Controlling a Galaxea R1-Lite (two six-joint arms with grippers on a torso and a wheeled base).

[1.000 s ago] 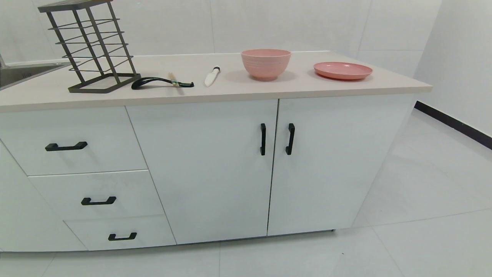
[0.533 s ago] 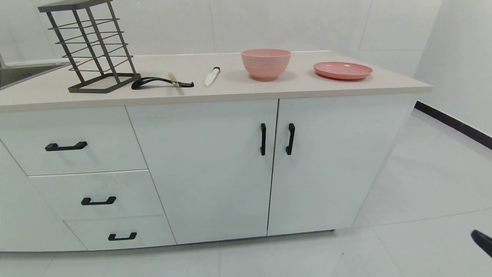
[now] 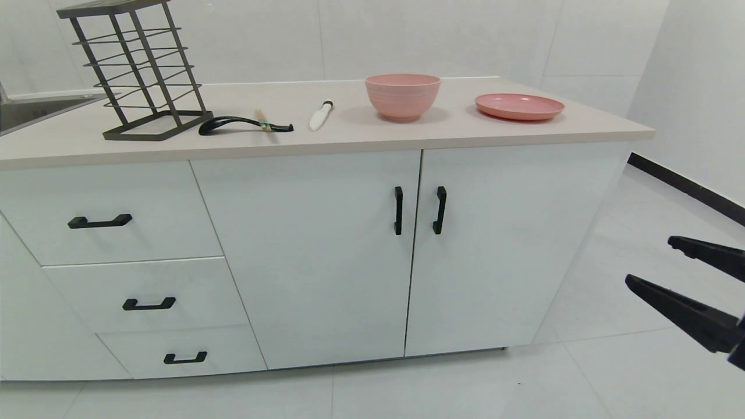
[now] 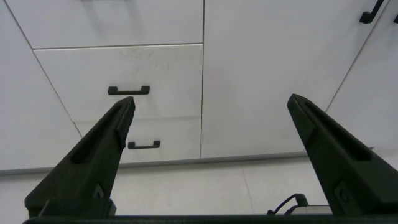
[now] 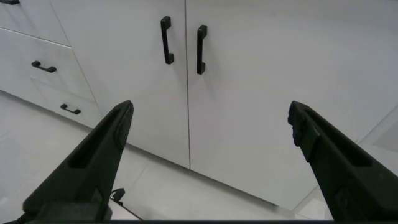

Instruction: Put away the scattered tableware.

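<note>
From the head, the pink bowl (image 3: 402,96), pink plate (image 3: 519,107), white knife (image 3: 320,116) and black ladle (image 3: 233,123) lie spread along the counter (image 3: 349,137), the ladle just beside a wire rack (image 3: 139,75). The right gripper (image 3: 649,260) hangs low before the cabinet, fingers apart; its wrist view faces the door handles (image 5: 166,40). The left gripper (image 4: 211,102), fingers also apart, faces the drawer handles (image 4: 129,91)

A kitchen: tiled walls (image 3: 407,35), a table (image 3: 407,132) over drawers (image 3: 145,203) and cupboard doors (image 3: 314,256), a sink (image 3: 41,109) at its end farthest from the right end effector (image 3: 648,260), with rack (image 3: 142,75), bowl (image 3: 402,96) and plate (image 3: 519,107).
</note>
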